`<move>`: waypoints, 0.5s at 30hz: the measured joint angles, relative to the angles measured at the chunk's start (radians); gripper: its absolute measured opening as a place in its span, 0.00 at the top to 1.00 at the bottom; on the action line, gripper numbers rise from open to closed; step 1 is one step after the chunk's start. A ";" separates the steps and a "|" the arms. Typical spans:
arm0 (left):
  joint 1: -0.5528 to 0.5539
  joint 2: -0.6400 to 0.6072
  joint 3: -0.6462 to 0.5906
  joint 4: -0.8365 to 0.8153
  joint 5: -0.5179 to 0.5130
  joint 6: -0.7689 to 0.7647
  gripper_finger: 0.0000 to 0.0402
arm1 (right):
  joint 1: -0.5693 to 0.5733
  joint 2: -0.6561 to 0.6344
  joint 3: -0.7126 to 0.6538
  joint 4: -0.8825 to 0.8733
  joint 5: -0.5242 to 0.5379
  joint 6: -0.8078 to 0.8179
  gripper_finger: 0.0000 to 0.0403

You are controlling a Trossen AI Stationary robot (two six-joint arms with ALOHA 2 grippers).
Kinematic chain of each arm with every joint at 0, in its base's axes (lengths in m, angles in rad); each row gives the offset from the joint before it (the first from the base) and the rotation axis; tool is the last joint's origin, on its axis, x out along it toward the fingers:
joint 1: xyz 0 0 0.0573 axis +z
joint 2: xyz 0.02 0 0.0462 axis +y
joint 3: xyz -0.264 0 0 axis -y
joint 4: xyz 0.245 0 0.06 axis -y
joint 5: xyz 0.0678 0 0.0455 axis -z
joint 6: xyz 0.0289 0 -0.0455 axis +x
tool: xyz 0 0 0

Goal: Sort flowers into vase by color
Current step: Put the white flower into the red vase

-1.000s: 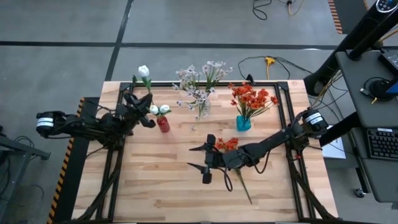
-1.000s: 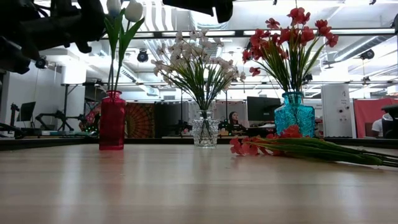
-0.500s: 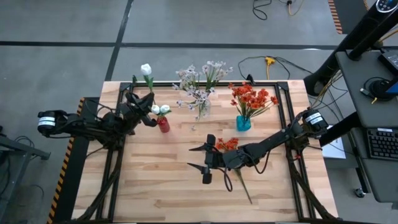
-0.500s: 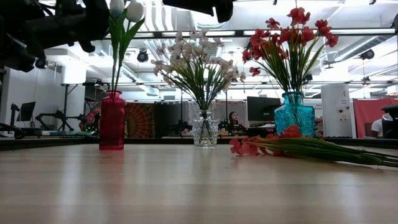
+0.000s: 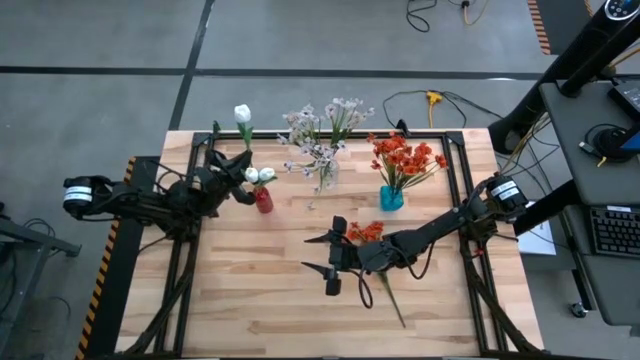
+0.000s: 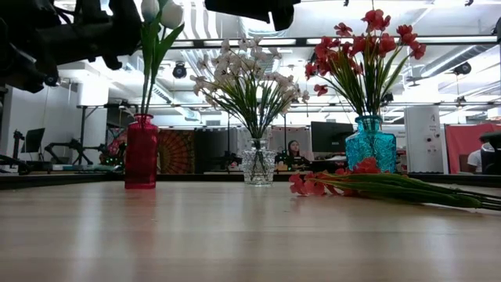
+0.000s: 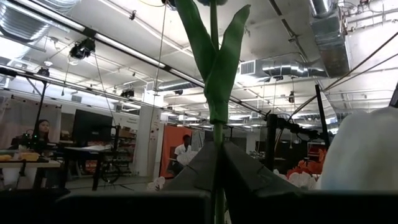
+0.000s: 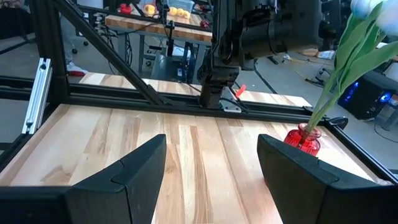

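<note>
your left gripper is pinching the stalk of a white tulip, fingers closed tight on it just under the leaves; the left wrist view is showing the stem running straight up between the two dark fingers. you are holding it near upright so the stalk end is hanging down toward the narrow mouth of the red vase. the stalk end itself is hidden behind the arm, so i cannot tell whether it is inside the neck yet. two white buds are already sitting in that vase, which is why this one is going there too.

your right gripper is hanging high over the middle of the table, fingers spread and holding nothing, the wood showing between them. a loose orange-red flower is lying flat below it, stalk trailing toward the table's near edge. it is likely waiting for its turn, bound for the blue vase of orange-red blooms. the clear vase of pale sprays is standing between the red and blue ones.
</note>
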 joint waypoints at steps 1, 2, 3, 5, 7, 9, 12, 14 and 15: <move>0.000 0.000 0.000 0.000 0.000 0.002 1.00 | 0.000 0.000 0.000 0.000 0.000 0.000 0.39; 0.001 0.000 0.000 0.000 0.000 0.008 1.00 | 0.000 0.000 0.000 0.002 0.000 0.000 0.39; 0.001 0.000 0.000 0.000 0.000 0.012 1.00 | 0.000 0.000 0.000 0.002 0.000 0.000 0.39; 0.002 0.000 0.000 0.000 -0.001 0.020 1.00 | 0.000 0.000 0.000 0.002 0.000 0.000 0.39; 0.002 0.000 0.000 0.000 -0.001 0.022 1.00 | 0.000 0.000 0.000 0.001 0.000 0.000 0.39; 0.002 0.000 0.000 0.000 -0.001 0.023 1.00 | 0.000 0.000 0.000 0.002 0.000 0.000 0.39; 0.003 0.000 0.000 0.000 -0.001 0.023 1.00 | 0.000 0.000 0.000 0.001 0.000 0.000 0.39; 0.004 0.000 0.000 0.000 -0.001 0.023 1.00 | 0.000 0.000 0.000 0.002 0.000 0.000 0.39; 0.004 0.000 0.000 0.000 -0.001 0.023 1.00 | 0.000 0.000 0.000 0.002 0.000 0.000 0.39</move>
